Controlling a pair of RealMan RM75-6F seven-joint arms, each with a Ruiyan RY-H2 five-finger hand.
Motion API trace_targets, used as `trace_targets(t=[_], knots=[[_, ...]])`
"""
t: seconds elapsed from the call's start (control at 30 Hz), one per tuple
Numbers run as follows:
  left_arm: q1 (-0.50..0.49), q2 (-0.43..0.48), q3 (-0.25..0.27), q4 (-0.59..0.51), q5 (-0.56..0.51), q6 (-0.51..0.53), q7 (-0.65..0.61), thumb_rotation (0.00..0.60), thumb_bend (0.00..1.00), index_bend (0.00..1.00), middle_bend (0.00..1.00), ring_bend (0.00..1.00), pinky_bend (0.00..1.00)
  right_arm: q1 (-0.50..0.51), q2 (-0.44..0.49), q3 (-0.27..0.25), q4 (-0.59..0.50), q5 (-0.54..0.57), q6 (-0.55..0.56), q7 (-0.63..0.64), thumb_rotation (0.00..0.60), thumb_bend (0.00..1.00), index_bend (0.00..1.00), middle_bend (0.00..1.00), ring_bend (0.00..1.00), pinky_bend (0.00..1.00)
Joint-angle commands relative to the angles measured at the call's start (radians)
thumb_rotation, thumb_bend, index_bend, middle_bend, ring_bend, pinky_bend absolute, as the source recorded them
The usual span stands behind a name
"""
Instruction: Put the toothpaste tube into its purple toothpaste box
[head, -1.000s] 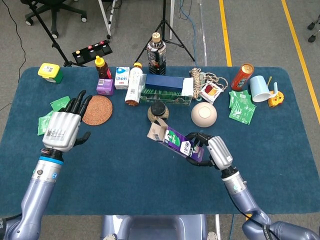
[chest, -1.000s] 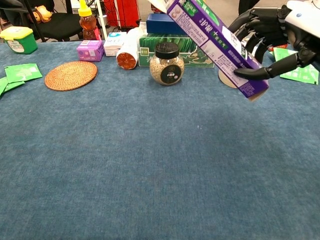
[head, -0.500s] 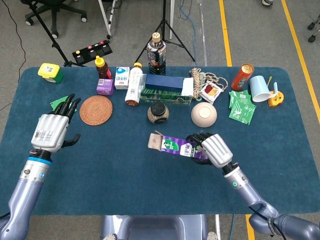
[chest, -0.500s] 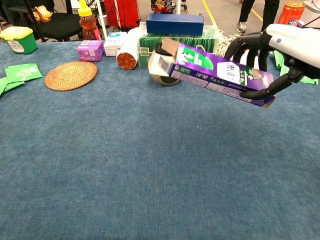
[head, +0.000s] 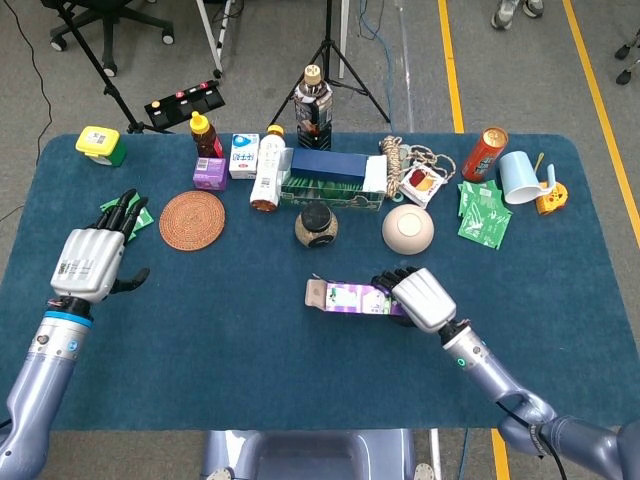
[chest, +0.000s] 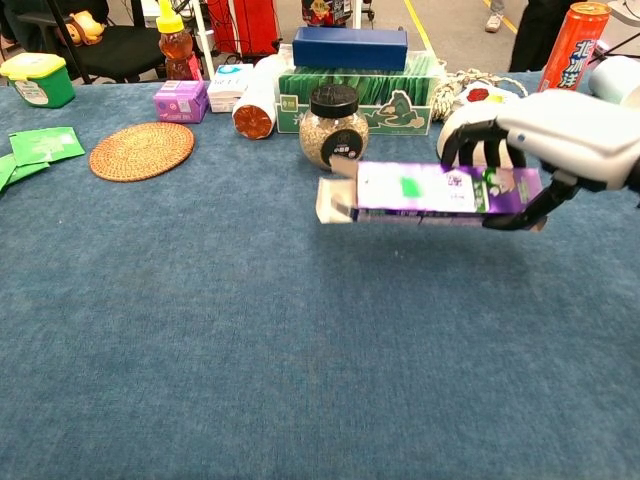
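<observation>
Since the earlier frames the purple toothpaste box (head: 355, 298) has turned from a steep tilt to lie level, and the left robot hand (head: 92, 262) has drawn back toward the left edge of the counter (head: 230, 350). Now this left robot hand hovers above the blue cloth with its fingers apart and holds nothing, near the green packets (head: 118, 212) and the woven coaster (head: 193, 220). Further right, a glass jar with a black lid (chest: 334, 126) stands behind the box. The box is horizontal, close above the counter, with its open flap end (chest: 331, 200) pointing left. The right robot hand (head: 420, 297) grips the right end of the box, with the fingers (chest: 478, 150) on its far side and the thumb on its near side. A toothpaste tube I cannot find in either view.
</observation>
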Motion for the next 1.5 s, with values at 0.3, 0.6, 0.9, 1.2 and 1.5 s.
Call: trace_targets(t=[0.3,0.6,0.9,1.2,1.5], knots=[[0.009,0.004,-0.006,0.022,-0.001,-0.019,-0.024,0.6,0.23,0.0,0.0,0.12,0.43,0.01,0.004,0.001,-0.044,0.097,-0.097,-0.102,0.6,0.34,0.2,0.36,0.39,0.57],[0.023,0.019,-0.01,0.018,0.01,-0.022,-0.048,0.6,0.23,0.0,0.0,0.12,0.43,-0.001,0.094,0.021,-0.229,0.153,-0.105,-0.167,0.6,0.15,0.07,0.15,0.18,0.37],[0.087,0.042,0.016,0.005,0.087,-0.015,-0.153,0.6,0.22,0.0,0.0,0.1,0.38,-0.05,0.196,0.007,-0.342,0.139,-0.031,-0.107,0.6,0.1,0.07,0.11,0.13,0.29],[0.265,0.019,0.138,0.127,0.32,0.094,-0.345,0.6,0.07,0.0,0.0,0.0,0.23,-0.15,0.301,-0.005,-0.357,0.113,0.129,-0.053,0.6,0.0,0.07,0.09,0.08,0.23],[0.439,-0.002,0.239,0.298,0.438,0.204,-0.533,0.6,0.0,0.0,0.0,0.0,0.17,-0.262,0.365,-0.018,-0.326,0.121,0.265,0.029,0.6,0.0,0.07,0.06,0.02,0.17]])
